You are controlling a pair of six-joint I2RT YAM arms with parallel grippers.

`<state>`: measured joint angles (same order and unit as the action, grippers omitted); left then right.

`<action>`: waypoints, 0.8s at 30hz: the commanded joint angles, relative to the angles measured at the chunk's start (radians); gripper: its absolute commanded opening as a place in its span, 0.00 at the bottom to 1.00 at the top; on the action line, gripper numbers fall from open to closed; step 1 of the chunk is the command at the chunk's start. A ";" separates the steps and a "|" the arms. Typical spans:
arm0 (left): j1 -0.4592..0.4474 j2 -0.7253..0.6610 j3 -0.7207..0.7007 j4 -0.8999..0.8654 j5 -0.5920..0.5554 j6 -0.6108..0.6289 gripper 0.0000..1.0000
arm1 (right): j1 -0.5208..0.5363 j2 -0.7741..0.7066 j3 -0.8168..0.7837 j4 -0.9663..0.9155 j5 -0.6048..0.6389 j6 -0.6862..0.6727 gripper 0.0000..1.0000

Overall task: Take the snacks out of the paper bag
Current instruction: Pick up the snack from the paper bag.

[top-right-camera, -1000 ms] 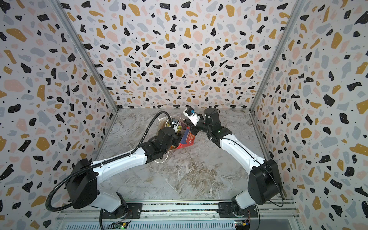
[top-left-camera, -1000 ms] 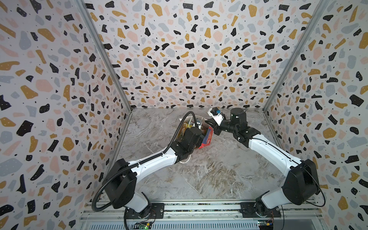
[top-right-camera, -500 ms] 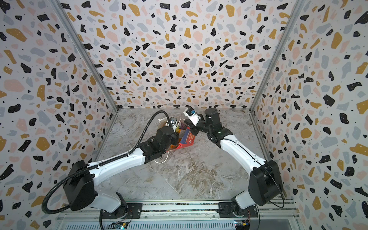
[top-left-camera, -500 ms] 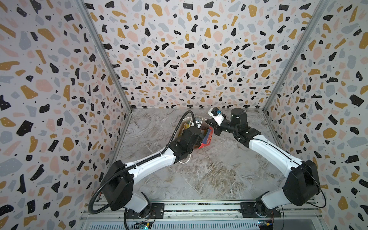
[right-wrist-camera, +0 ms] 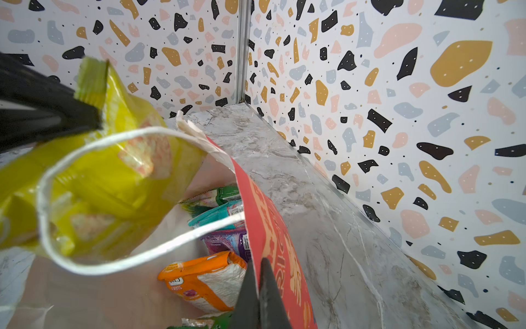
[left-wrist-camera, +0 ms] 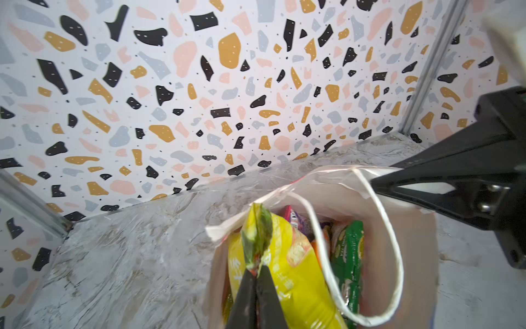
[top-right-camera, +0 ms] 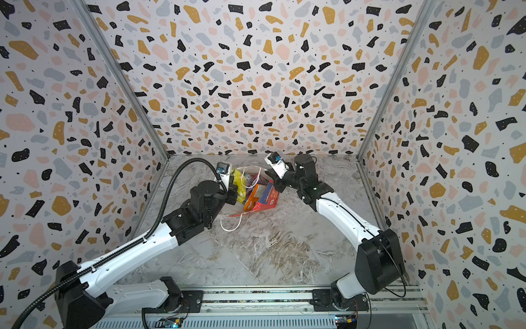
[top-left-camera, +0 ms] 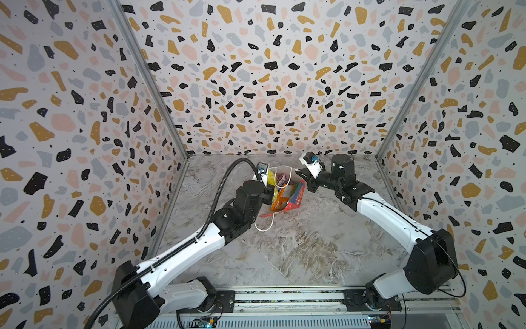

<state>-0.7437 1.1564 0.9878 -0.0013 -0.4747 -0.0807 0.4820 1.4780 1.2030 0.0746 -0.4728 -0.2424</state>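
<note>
The red paper bag (top-left-camera: 294,196) (top-right-camera: 269,196) stands tilted near the back of the table, its mouth open. My left gripper (left-wrist-camera: 257,269) is shut on the top seam of a yellow snack packet (left-wrist-camera: 287,265) (top-left-camera: 273,185), which sticks up out of the bag's mouth. My right gripper (right-wrist-camera: 260,262) is shut on the bag's red wall (right-wrist-camera: 270,228) at the rim. Inside the bag lie orange (right-wrist-camera: 205,279), purple (right-wrist-camera: 227,242), teal (right-wrist-camera: 219,212) and green (right-wrist-camera: 227,192) snacks.
One white cord handle (right-wrist-camera: 85,151) loops across the bag's mouth, around the yellow packet. Another cord loop (top-left-camera: 264,225) lies on the marble tabletop (top-left-camera: 299,250) in front of the bag. Terrazzo walls (top-left-camera: 256,85) close in the back and both sides.
My left gripper has closed on the yellow packet's top edge and the left arm has moved clearly to the left. The right gripper has kept its hold on the bag's rim.
</note>
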 commanded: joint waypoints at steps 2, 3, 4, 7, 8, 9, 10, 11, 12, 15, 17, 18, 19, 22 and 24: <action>0.064 -0.077 -0.039 0.006 0.004 0.005 0.00 | -0.011 -0.041 0.052 0.067 0.003 0.030 0.00; 0.085 -0.094 -0.047 0.019 0.016 -0.005 0.00 | -0.012 -0.040 0.055 0.068 0.003 0.035 0.00; 0.105 -0.112 -0.056 0.038 0.033 -0.016 0.00 | -0.015 -0.039 0.054 0.068 0.003 0.036 0.00; 0.173 -0.150 -0.075 0.101 0.070 -0.055 0.00 | -0.017 -0.039 0.055 0.068 0.007 0.037 0.00; 0.195 -0.156 -0.071 0.114 0.077 -0.069 0.00 | -0.017 -0.041 0.054 0.068 0.008 0.039 0.00; 0.225 -0.163 -0.065 0.129 0.099 -0.088 0.00 | -0.017 -0.041 0.054 0.068 0.008 0.040 0.00; 0.249 -0.169 -0.061 0.148 0.126 -0.105 0.00 | -0.018 -0.041 0.055 0.068 0.008 0.039 0.00; 0.275 -0.176 -0.056 0.172 0.152 -0.125 0.00 | -0.018 -0.040 0.055 0.068 0.008 0.040 0.00; 0.294 -0.181 -0.050 0.193 0.169 -0.134 0.00 | -0.020 -0.039 0.055 0.067 0.009 0.040 0.00; 0.316 -0.187 -0.020 0.225 0.179 -0.142 0.00 | -0.019 -0.039 0.055 0.066 0.012 0.040 0.00; 0.326 -0.190 -0.015 0.238 0.137 -0.146 0.00 | -0.020 -0.038 0.055 0.067 0.011 0.040 0.00; 0.337 -0.188 -0.015 0.238 0.108 -0.155 0.00 | -0.020 -0.038 0.056 0.068 0.011 0.041 0.00; 0.353 -0.186 -0.018 0.240 0.106 -0.157 0.00 | -0.020 -0.038 0.057 0.068 0.010 0.041 0.00; 0.406 -0.169 -0.049 0.273 0.085 -0.168 0.00 | -0.021 -0.036 0.057 0.066 0.010 0.043 0.00; 0.449 -0.145 -0.085 0.300 0.035 -0.206 0.00 | -0.021 -0.033 0.057 0.066 0.010 0.043 0.00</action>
<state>-0.3405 0.9916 0.9367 0.2070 -0.3668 -0.2394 0.4629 1.4780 1.2030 0.0750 -0.4511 -0.2104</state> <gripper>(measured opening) 0.047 0.040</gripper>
